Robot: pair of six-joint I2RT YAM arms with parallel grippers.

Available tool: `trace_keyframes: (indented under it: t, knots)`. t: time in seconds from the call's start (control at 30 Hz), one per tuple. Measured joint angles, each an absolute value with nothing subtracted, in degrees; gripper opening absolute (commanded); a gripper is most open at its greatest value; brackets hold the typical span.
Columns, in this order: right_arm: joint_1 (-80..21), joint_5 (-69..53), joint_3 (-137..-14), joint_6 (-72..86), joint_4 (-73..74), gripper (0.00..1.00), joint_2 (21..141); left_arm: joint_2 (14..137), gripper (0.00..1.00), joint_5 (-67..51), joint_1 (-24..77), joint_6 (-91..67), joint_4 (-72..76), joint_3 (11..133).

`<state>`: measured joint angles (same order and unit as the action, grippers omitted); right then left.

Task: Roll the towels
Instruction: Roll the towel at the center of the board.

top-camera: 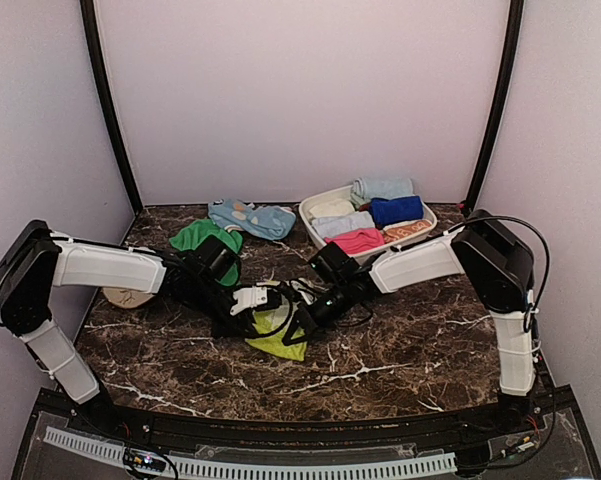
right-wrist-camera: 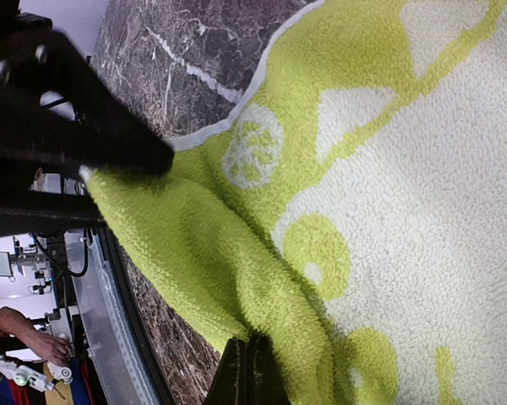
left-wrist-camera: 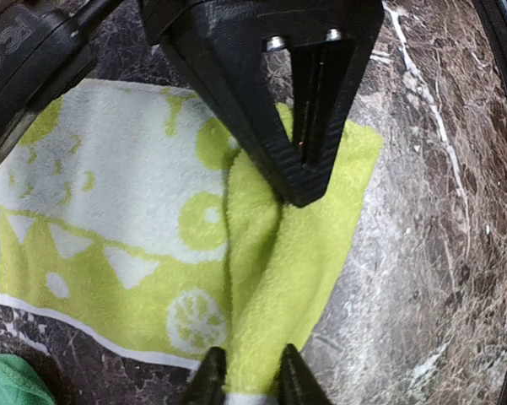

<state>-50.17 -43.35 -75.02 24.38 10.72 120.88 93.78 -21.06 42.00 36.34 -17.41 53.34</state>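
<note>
Left wrist view: a raised fold of the lime-yellow towel [left-wrist-camera: 261, 278] is between the fingertips of the left gripper [left-wrist-camera: 249, 381]. The right gripper [right-wrist-camera: 251, 371] is held with its fingers pressed together at the other end of that fold. This towel is spread on the marble table [top-camera: 410, 345] between both arms; the green towel [top-camera: 193, 237] is seen behind the left arm.

The lime-yellow towel [left-wrist-camera: 152, 211] at mid-frame carries white triangles, circles and citrus-slice rounds, with a white edge. Up and left of it lies a plain bright green towel [top-camera: 192, 238]. The tabletop [top-camera: 410, 350] is dark brown marble veined white. Higher up, a light blue cloth [top-camera: 252, 218] shows pale spots, and a white basket [top-camera: 306, 212] holds pink, navy and cream rolls.
</note>
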Motion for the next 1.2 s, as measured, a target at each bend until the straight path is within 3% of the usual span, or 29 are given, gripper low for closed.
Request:
trace_keyframes:
  t: [0.13, 0.37, 0.47, 0.53, 0.7, 0.87, 1.2]
  knots:
    - [-50.09, -44.23, -74.08, 26.22, 8.38, 0.00, 120.88, 93.23, 0.46, -24.69, 39.42, 34.94, -17.26, 50.92]
    - [-50.09, -45.19, -74.02, 27.73, 7.29, 0.00, 121.12, 92.51, 0.55, -25.43, 39.97, 33.71, -18.68, 49.43]
    - [-50.09, -45.23, -74.02, 28.08, 7.22, 0.00, 121.75, 89.91, 0.68, -25.52, 39.97, 33.58, -20.10, 51.37]
    - [-50.06, -45.28, -74.02, 28.21, 7.22, 0.00, 122.23, 87.18, 0.70, -26.37, 39.97, 33.61, -20.47, 53.32]
    - [-50.06, -45.54, -74.35, 28.45, 7.20, 0.00, 122.80, 84.03, 0.67, -28.05, 41.21, 33.36, -19.81, 56.36]
    - [-50.02, -45.84, -74.67, 28.91, 7.22, 0.00, 123.07, 87.55, 0.64, -27.86, 42.76, 32.21, -14.50, 51.99]
    - [-49.84, -46.96, -75.26, 29.47, 6.98, 0.00, 123.92, 92.44, 0.37, -24.25, 43.92, 29.02, -7.79, 48.73]
